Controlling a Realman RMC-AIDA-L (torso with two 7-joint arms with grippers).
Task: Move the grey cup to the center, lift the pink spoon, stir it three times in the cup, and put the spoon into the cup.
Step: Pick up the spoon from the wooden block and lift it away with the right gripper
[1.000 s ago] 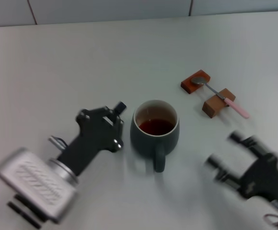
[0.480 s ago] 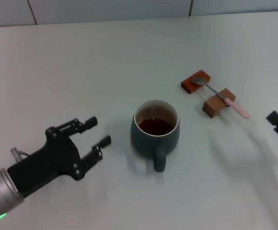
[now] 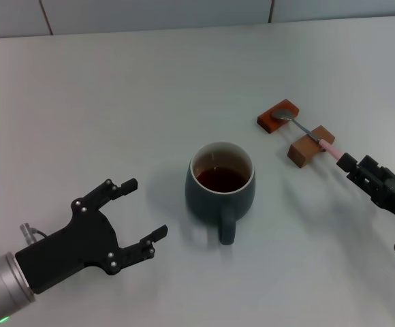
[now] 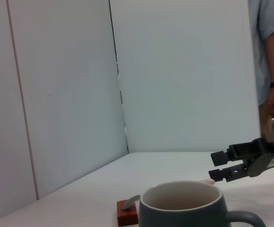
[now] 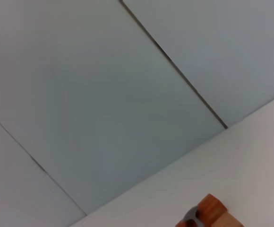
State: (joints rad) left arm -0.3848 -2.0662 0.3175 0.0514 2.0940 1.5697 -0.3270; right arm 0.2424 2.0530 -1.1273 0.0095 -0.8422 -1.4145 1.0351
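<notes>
CHANGE: right gripper (image 3: 348, 163) has come in from the table's right edge to the pink spoon (image 3: 311, 136) handle tip | RIGHT: fingers wide apart, nothing gripped | LEFT: left gripper (image 3: 143, 214) spread open, empty, near front-left corner | SPOON: bridging two brown blocks (image 3: 278, 116), right of centre | grey cup (image 3: 220, 184): mid-table, liquid inside | STEP: likely spoon pickup | NEXT: straddle handle, close, lift.
</notes>
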